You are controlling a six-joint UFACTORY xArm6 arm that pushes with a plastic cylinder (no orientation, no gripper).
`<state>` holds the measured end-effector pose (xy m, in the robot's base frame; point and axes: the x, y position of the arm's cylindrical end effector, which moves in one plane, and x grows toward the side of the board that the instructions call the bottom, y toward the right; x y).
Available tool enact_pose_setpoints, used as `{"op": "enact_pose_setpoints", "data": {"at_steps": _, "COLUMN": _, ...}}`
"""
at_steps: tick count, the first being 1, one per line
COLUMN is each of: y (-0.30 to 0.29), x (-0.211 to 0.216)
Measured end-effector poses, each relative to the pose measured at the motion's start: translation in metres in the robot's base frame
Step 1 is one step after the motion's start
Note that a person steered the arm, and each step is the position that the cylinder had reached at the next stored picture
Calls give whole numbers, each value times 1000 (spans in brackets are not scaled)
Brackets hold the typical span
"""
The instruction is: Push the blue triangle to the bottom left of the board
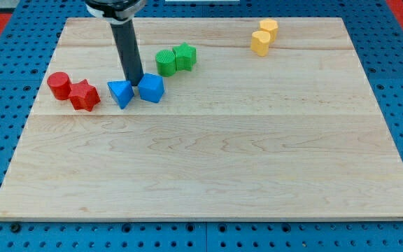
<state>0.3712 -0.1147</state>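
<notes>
The blue triangle (120, 92) lies in the upper left part of the wooden board (208, 161). A second blue block (151, 88), chunkier and many-sided, lies just to its right. My tip (134, 82) is at the end of the dark rod, which comes down from the view's top. The tip stands just above the gap between the two blue blocks, close to the triangle's upper right corner. Whether it touches either block I cannot tell.
A red cylinder (59, 85) and a red star (85, 95) lie left of the triangle. A green cylinder (166, 62) and a green star (185, 56) lie to the upper right. Two yellow blocks (264, 37) sit near the top right.
</notes>
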Motion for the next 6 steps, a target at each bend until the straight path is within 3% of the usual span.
{"op": "enact_pose_setpoints", "data": {"at_steps": 2, "y": 57, "x": 18}}
{"op": "enact_pose_setpoints", "data": {"at_steps": 5, "y": -54, "x": -6}}
{"op": "enact_pose_setpoints", "data": {"at_steps": 6, "y": -49, "x": 16}}
